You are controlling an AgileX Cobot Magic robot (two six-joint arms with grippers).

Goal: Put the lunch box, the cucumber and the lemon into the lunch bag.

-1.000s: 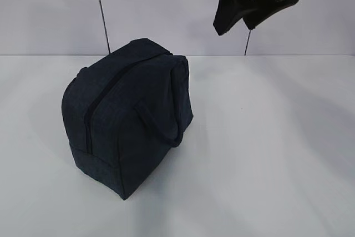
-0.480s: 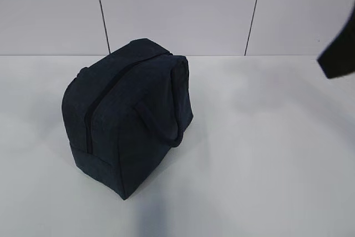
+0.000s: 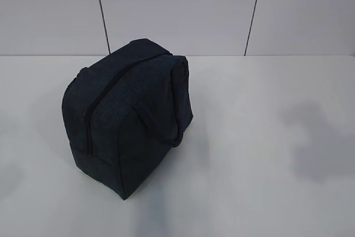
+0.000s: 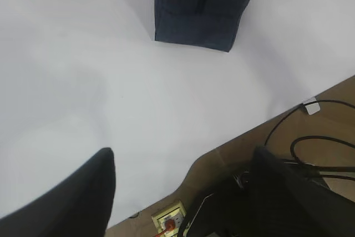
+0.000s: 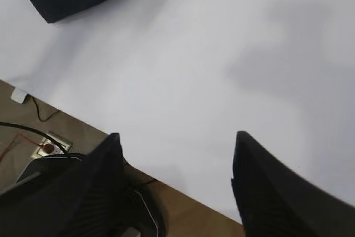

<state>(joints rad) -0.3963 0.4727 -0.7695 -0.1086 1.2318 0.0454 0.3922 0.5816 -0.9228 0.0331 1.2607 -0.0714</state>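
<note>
You are looking at the lunch bag [image 3: 127,117] standing alone on the white table [image 3: 266,192], zipper apparently closed, its long axis running from near-left toward far-right; no lunch box, cucumber or lemon is showing; your left gripper [image 4: 183,192] and right gripper [image 5: 177,178] are both hanging wide apart and empty above the table's near edge; the bag is lying ahead of both, seemingly nearer the left.

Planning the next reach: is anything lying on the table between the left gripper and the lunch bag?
Nothing visible does. In the left wrist view, only bare white table lies between the open left gripper and the lunch bag.
</note>
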